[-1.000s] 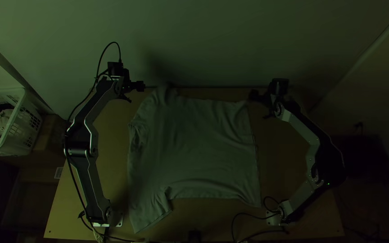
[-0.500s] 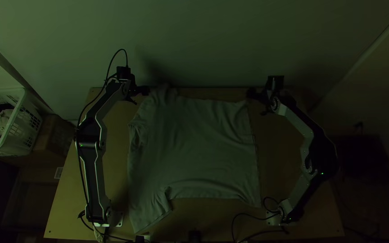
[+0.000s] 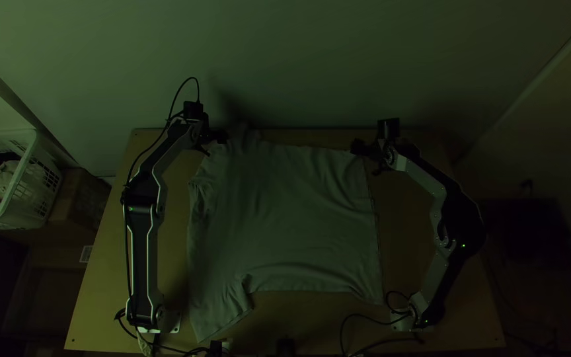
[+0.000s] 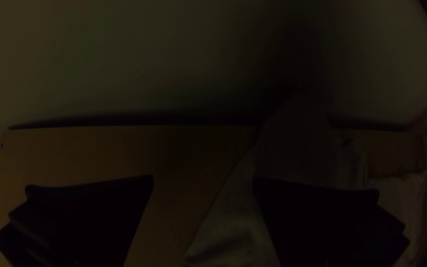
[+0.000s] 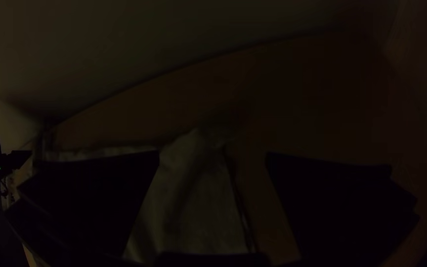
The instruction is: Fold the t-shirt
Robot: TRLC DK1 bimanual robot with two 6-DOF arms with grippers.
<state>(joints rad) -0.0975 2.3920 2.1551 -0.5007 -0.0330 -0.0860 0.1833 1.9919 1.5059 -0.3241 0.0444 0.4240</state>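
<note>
A t-shirt (image 3: pixel 285 218) lies spread flat and lightly rumpled on the wooden table (image 3: pixel 173 251), its hem (image 3: pixel 374 218) toward the right arm and its near sleeve (image 3: pixel 223 311) angled toward the table's near edge, as two grippers stand at its far side with the folding apparently still to be done. The left gripper (image 4: pixel 203 176), its fingers wide apart, is beside the far sleeve (image 3: pixel 238 140), one finger over bare wood and the other over cloth; the right gripper (image 5: pixel 213 153), also spread wide and holding nothing, has the far hem corner (image 5: pixel 206 138) between its fingers. The likeliest trouble is a poor pinch: should the left fingers close too high or too far to the side, they could shut on wood or catch just a wrinkle, because the sleeve is bunched and appears, as far as the dim light allows, to rise against the wall (image 3: pixel 299 66) at the table's far edge. At the hem, a shallow bite might take the upper layer alone, leaving the lower one behind and skewing the fold. If one side held while the other slipped, a pull toward the near edge would probably twist the shirt into a diagonal, and fingers sent too far beyond the cloth could knock the wall
</note>
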